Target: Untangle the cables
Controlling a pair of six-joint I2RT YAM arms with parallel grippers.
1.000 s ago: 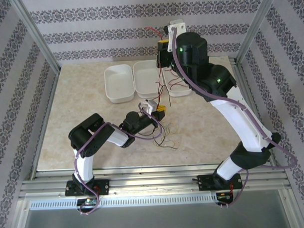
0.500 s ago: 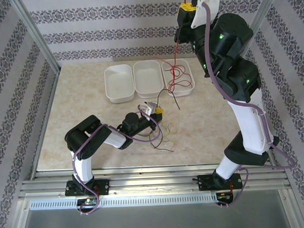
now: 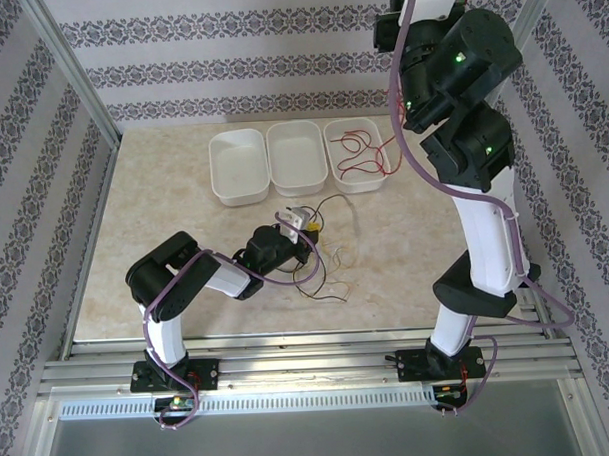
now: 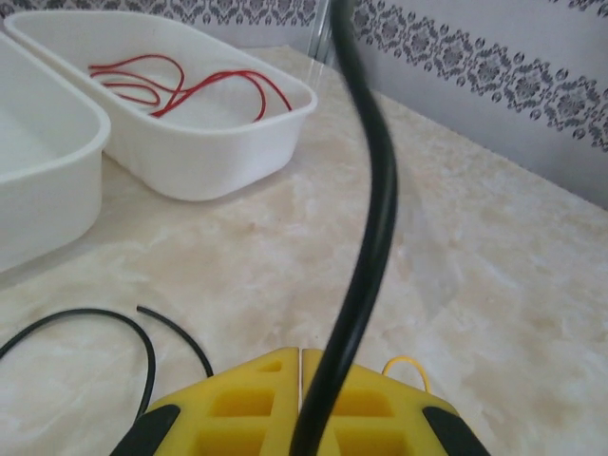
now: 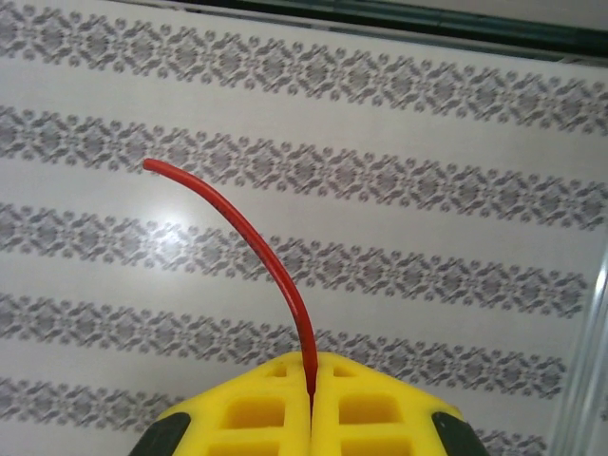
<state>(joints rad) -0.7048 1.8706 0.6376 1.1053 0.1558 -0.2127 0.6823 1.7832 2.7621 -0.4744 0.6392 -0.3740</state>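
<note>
Two arms, very diff poses. R arm (image 3: 473, 132) stands nearly straight up from its base, wrist reaching the top edge of the overhead view. L arm (image 3: 186, 277) is folded low, elbow out to the left, forearm running right along the marble-look tabletop (image 3: 164, 203). L gripper (image 4: 302, 353) sits just off the table in front of the trays, its yellow fingers closed on a black cable (image 4: 372, 209) that rises from between them. R gripper (image 5: 312, 366) is pinched tight on a red cable (image 5: 261, 242); a short end curves up and left against the wallpaper. More red cable lies looped inside the right-hand white tray (image 3: 358, 189) of three; can't tell if it's the same piece. Other black cables (image 3: 321, 277) curl loose on the table just right of the L gripper, w/ a pale yellowish one (image 3: 342, 251) among them. Vs 1 s ago: R arm was bent fwd w/ its gripper high over the trays and a mixed red/black bunch dangling. Half a sec ago the red hung in a line down to the tray; now the arm is higher still and the red sits in the tray. L arm's elbow has drifted a bit left and nearer; its gripper is in approx the same spot.
</note>
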